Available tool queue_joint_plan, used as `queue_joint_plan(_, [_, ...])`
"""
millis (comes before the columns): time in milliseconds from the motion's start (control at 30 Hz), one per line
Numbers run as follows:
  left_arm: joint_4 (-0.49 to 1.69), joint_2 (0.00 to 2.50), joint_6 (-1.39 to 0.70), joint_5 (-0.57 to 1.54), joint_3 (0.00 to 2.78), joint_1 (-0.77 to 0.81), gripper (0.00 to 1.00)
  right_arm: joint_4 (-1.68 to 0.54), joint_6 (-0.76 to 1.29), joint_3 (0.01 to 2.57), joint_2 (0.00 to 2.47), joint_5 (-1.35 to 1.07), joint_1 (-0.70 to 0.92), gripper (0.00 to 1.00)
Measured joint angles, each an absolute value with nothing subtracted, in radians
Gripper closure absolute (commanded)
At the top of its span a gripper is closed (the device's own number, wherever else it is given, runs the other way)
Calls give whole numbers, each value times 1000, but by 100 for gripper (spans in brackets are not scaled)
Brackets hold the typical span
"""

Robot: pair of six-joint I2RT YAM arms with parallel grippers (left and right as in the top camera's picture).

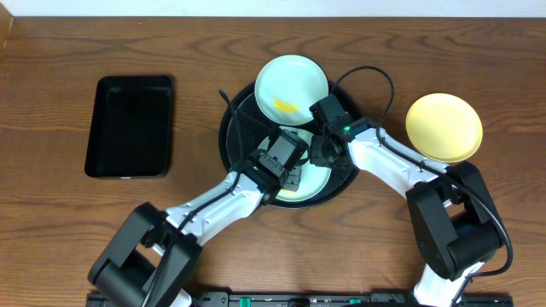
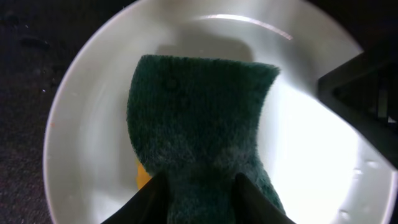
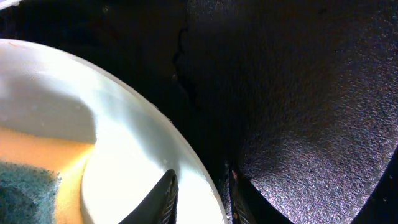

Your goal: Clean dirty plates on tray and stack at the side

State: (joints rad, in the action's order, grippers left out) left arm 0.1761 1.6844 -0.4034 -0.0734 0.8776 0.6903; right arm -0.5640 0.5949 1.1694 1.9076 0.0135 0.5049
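Note:
Two plates are with the round black tray [image 1: 243, 141]. A light blue plate [image 1: 293, 88] with a yellow smear rests on the tray's far rim. A second pale plate [image 1: 316, 182] lies inside the tray, under both grippers. My left gripper [image 2: 200, 180] is shut on a dark green and orange sponge [image 2: 199, 118] that presses on this plate [image 2: 87, 124]. My right gripper [image 3: 199, 193] is part open around the plate's rim [image 3: 180, 149], one finger inside and one outside over the tray [image 3: 298, 93]. A pale yellow plate [image 1: 443, 128] sits on the table to the right.
A rectangular black tray [image 1: 130, 126] lies on the wooden table at the left. The right arm [image 1: 392, 166] reaches in from the lower right and the left arm [image 1: 213, 205] from the lower left, meeting over the round tray.

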Motion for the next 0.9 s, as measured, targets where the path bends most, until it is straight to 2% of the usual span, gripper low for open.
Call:
queue_joint_plan(133, [168, 1723, -410, -82, 885, 690, 68, -564, 595, 1169, 1908, 14, 505, 74])
queue_joint_plan(200, [167, 1730, -415, -82, 888, 690, 73, -564, 595, 1169, 1908, 14, 505, 74])
queue_joint_plan(333, [163, 1731, -420, -81, 889, 691, 92, -564, 595, 1169, 1908, 14, 505, 75])
queue_joint_plan(733, [168, 1716, -496, -78, 889, 696, 93, -564, 595, 1169, 1908, 14, 505, 76])
queue_joint_plan(900, [177, 1716, -577, -78, 889, 696, 93, -564, 595, 1169, 1908, 14, 504, 80])
